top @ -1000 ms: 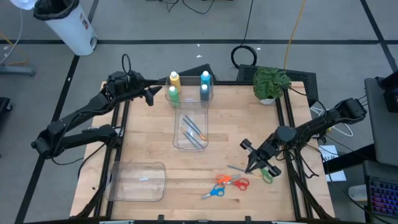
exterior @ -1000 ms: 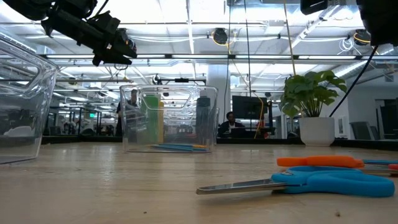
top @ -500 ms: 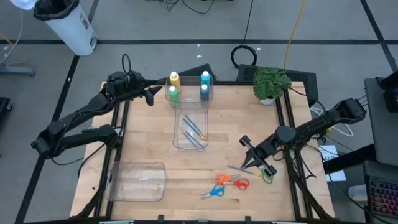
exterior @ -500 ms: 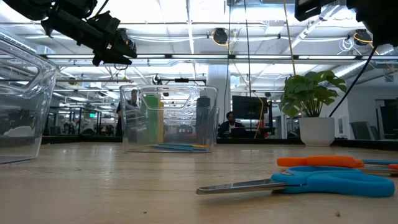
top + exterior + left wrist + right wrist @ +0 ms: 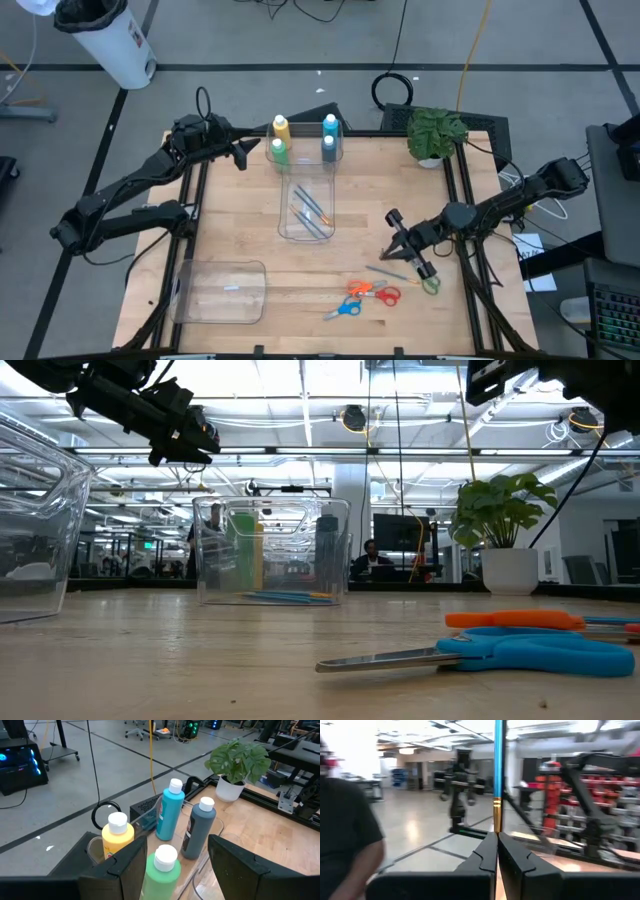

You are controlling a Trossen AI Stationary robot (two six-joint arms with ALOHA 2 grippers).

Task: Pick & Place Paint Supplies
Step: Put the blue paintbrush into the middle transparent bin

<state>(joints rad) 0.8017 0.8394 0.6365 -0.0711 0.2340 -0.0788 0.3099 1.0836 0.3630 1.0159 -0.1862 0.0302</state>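
Four white-capped paint bottles, yellow point(image 5: 280, 127), green point(image 5: 277, 150), light blue point(image 5: 329, 125) and grey-blue point(image 5: 328, 146), stand upright at the far end of a clear bin point(image 5: 305, 232). Several brushes point(image 5: 311, 212) lie on the bin's floor. My left gripper point(image 5: 241, 153) hovers open to the left of the bottles; the green bottle point(image 5: 162, 870) shows between its fingers, untouched. My right gripper point(image 5: 392, 250) is raised over the table's right part, shut on a blue-handled brush point(image 5: 498, 760). My right gripper pinches the brush between its two shut fingers point(image 5: 487, 852), just below the gold ferrule point(image 5: 496, 815). The blue handle sticks straight up from the fingertips. The brush is lifted clear of the table.
Green point(image 5: 430, 284), orange point(image 5: 376, 292) and blue scissors point(image 5: 342, 310) lie near the front right, below my right gripper. A clear bin stands at the front left. A potted plant point(image 5: 436, 132) stands at the far right corner.
My right gripper has moved and turned a little. It has stayed shut. My left arm has kept still.
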